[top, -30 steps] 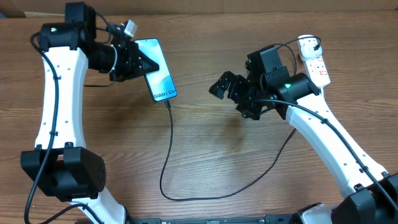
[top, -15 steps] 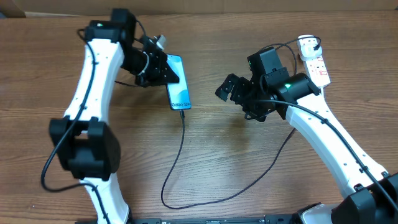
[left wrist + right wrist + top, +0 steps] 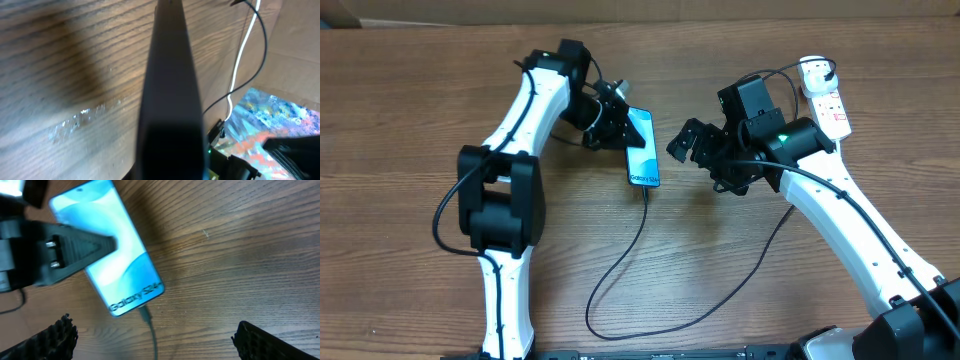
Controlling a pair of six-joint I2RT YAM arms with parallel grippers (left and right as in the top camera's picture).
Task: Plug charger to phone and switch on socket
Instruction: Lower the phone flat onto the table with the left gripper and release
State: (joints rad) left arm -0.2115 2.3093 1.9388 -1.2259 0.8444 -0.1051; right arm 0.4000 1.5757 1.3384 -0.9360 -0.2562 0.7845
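Note:
My left gripper (image 3: pixel 623 128) is shut on the upper end of the phone (image 3: pixel 644 158), which shows its light blue screen left of the table's middle. The charger (image 3: pixel 620 270), a thin black cable, has its tip in the phone's lower end and loops down across the table and up toward the socket (image 3: pixel 828 102) at the far right. To the right of the phone my right gripper (image 3: pixel 684 143) stands open and holds nothing. In the right wrist view the phone (image 3: pixel 112 260) lies ahead with the charger's tip (image 3: pixel 145 314) in it, between my right gripper's (image 3: pixel 157 341) spread fingers. The left wrist view shows the phone's dark edge (image 3: pixel 170 100).
The socket's thin black cord (image 3: pixel 817 62) curls at the table's back right corner. A cardboard wall (image 3: pixel 650 8) runs along the far edge. The left arm (image 3: pixel 505 190) stretches across the left half of the wooden table (image 3: pixel 410 220).
My left arm has swung right, carrying the phone from the back left toward the middle, and the cable has followed. The right arm has barely moved.

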